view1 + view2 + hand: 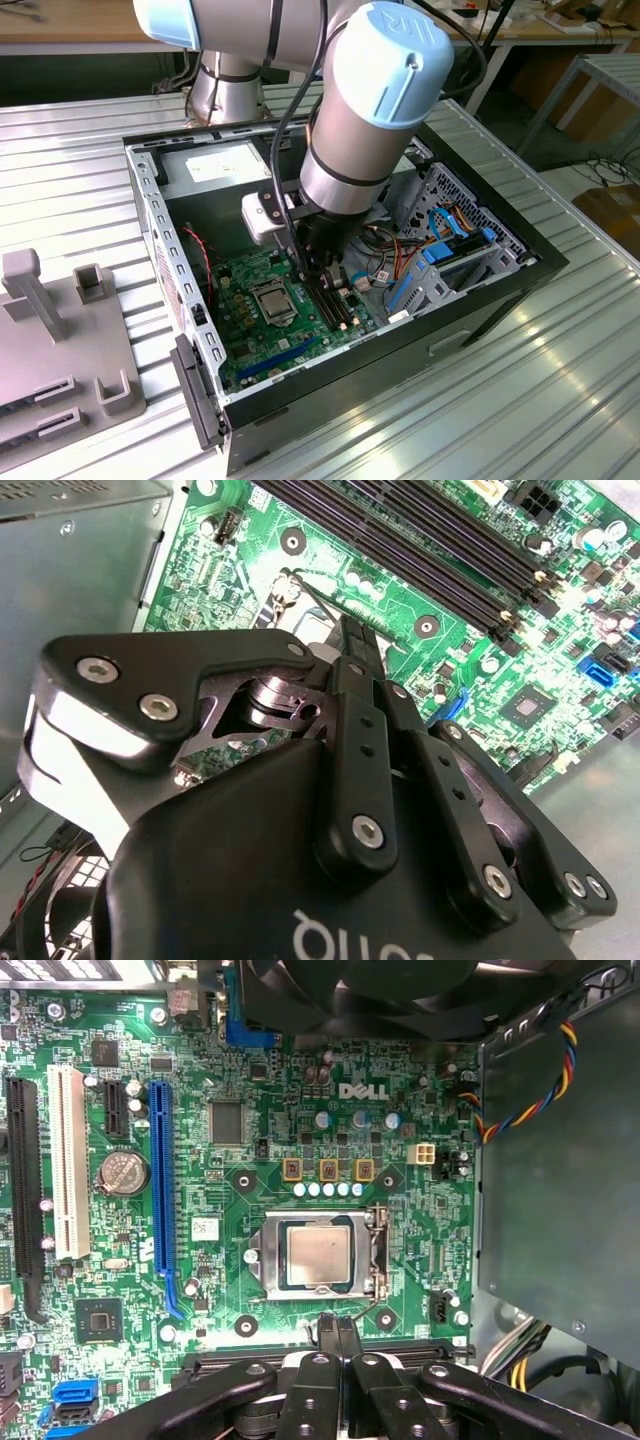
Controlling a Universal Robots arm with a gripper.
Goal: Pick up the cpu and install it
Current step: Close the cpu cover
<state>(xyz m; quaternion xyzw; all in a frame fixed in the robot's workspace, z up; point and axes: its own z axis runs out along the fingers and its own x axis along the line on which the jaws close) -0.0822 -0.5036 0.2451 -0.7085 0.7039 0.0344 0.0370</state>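
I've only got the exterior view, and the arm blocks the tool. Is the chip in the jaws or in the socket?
Observer: In the first wrist view the cpu lies flat inside the socket frame, not in the gripper.
Operator: Jaws open or shut?
Observer: Shut in both wrist views, with nothing between them.
Operator: Where are the tips?
Observer: By the socket's edge that faces the memory slots.
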